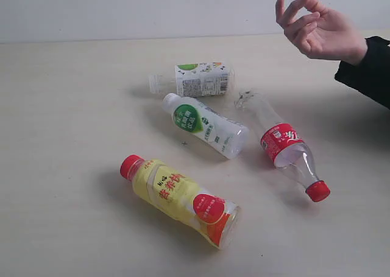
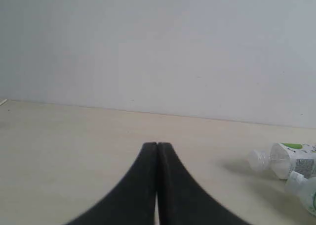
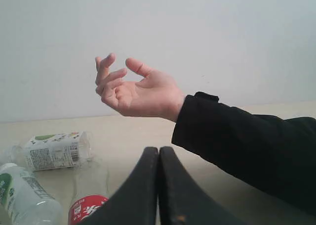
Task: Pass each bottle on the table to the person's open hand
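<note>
**Red-labelled bottle nearest the right pincer; both pincers pressed shut, nothing held**

The right pincer (image 3: 158, 150) is seen with its jaws together. The red-labelled bottle (image 1: 283, 144) is laid flat on the table (image 1: 61, 106) just ahead of it and slightly aside, with its long axis running away from the pincer and its cap end the nearer. The open hand (image 1: 317, 27) is held up beyond and above. The left pincer (image 2: 157, 145), likewise closed, is set well apart from the white-green bottle (image 2: 291, 158) ahead.
</note>
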